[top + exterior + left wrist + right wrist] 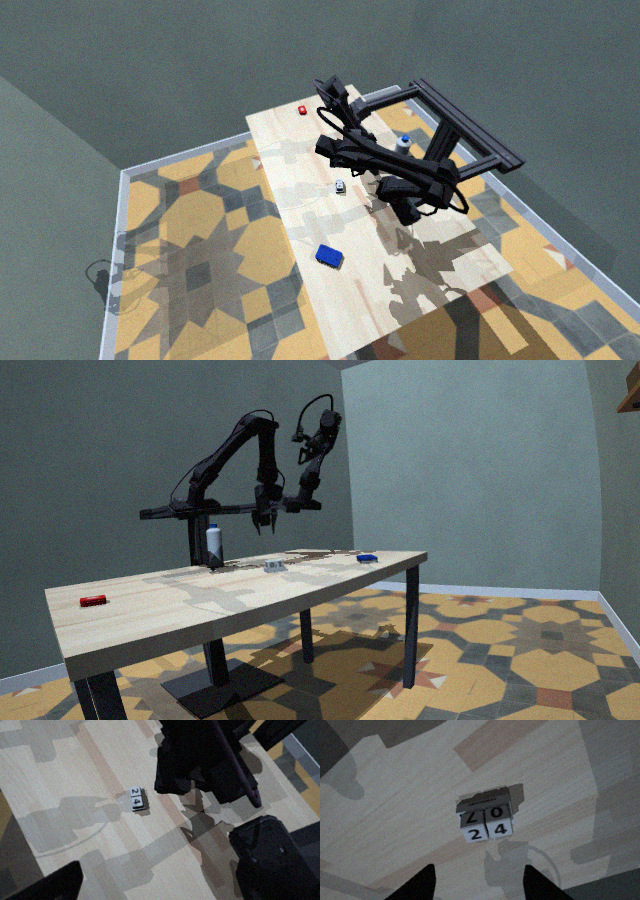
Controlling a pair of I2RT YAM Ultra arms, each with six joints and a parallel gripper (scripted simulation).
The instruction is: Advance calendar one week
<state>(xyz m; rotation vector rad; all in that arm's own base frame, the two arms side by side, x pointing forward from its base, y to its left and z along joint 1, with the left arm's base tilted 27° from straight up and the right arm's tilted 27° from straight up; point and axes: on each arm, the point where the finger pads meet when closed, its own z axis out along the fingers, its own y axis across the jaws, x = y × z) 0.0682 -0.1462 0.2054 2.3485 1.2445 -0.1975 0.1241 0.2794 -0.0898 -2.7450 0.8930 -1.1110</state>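
The calendar [340,186] [275,568] [137,799] stands mid-table. In the right wrist view its tray [482,803] has the month side toward the image top. Its lettering is upside down in this view and too small to read. The front cube faces look like 0 [497,812] and 7 [472,816], reading 07 from the front. The cube tops show 2 [474,834] and 4 [500,828]. Both cubes sit side by side in the tray. My right gripper [266,530] [479,872] is partly open and empty, pointing down high above the table. My left gripper [159,866] is wide open, empty and raised away from the calendar.
A blue block-like object [329,255] [367,558] and a small red object [302,110] [93,601] lie toward opposite ends of the table [360,300] [150,620]. A white bottle with a blue cap [403,145] [214,545] stands near the robot's frame. The right arm crosses the left wrist view's upper part.
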